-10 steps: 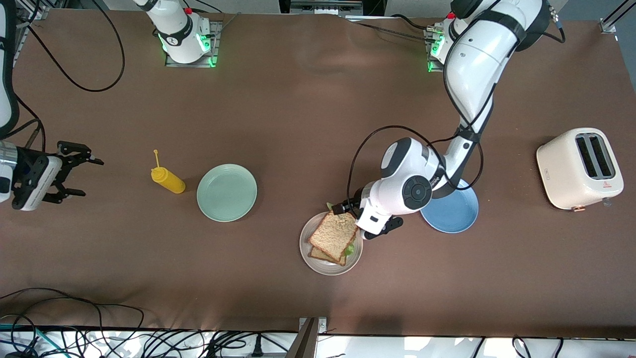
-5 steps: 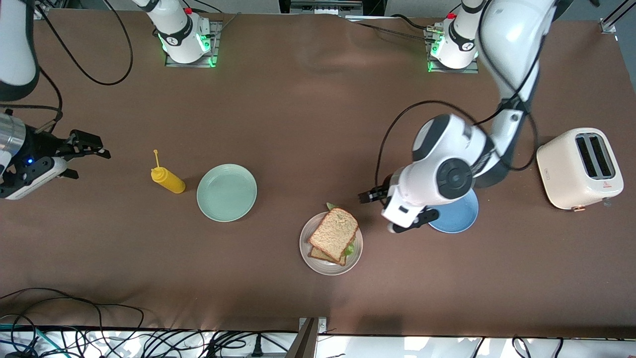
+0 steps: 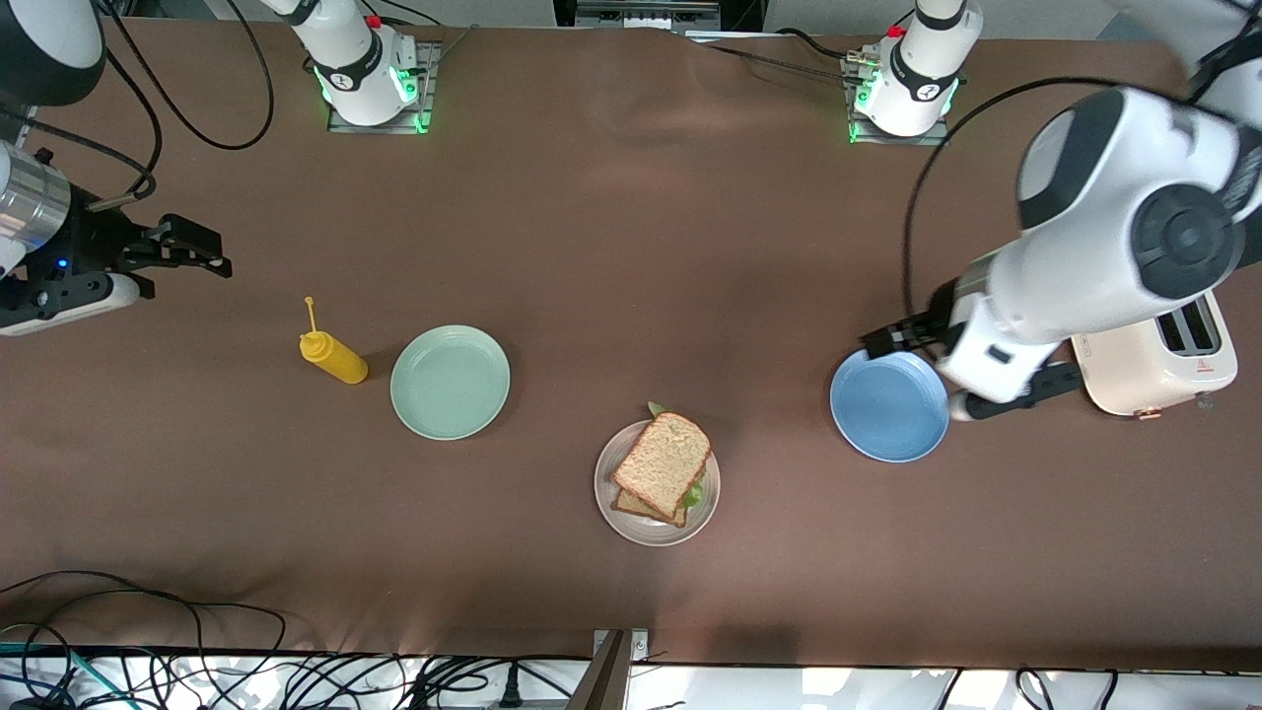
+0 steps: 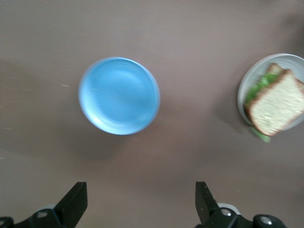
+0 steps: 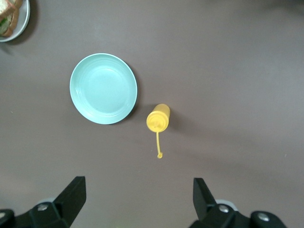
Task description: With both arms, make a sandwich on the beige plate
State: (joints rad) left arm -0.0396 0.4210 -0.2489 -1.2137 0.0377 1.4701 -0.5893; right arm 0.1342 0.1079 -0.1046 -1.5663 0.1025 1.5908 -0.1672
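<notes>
Front view shows me a brown table (image 3: pixel 611 247) with wide bare stretches: the whole band between the arm bases and the row of dishes is open, and so is the strip between the dishes and the edge nearest the camera, where cables (image 3: pixel 148 661) hang just off the table.

I see the beige plate (image 3: pixel 631 525) sitting nearer the camera than the other dishes, roughly midway along the table. The sandwich (image 3: pixel 663 465) lies on it: two square brown slices with darker crust, the top slice skewed over the lower one so a lower corner shows, with green lettuce (image 3: pixel 696 494) peeking out at the side and at the corner farthest from the camera.

My left gripper (image 3: pixel 961 380) hangs with its fingers spread apart and empty, over the gap between the blue plate (image 3: pixel 887 409) and the toaster (image 3: pixel 1173 370), which stands toward the left arm's end. My right gripper (image 3: pixel 192 258) waits at the right arm's end, fingers also apart, holding nothing. Its wrist view looks down on the mint plate (image 5: pixel 103 88) and, just beside it, the yellow squeeze bottle (image 5: pixel 158 118); both are well apart from the beige plate.
</notes>
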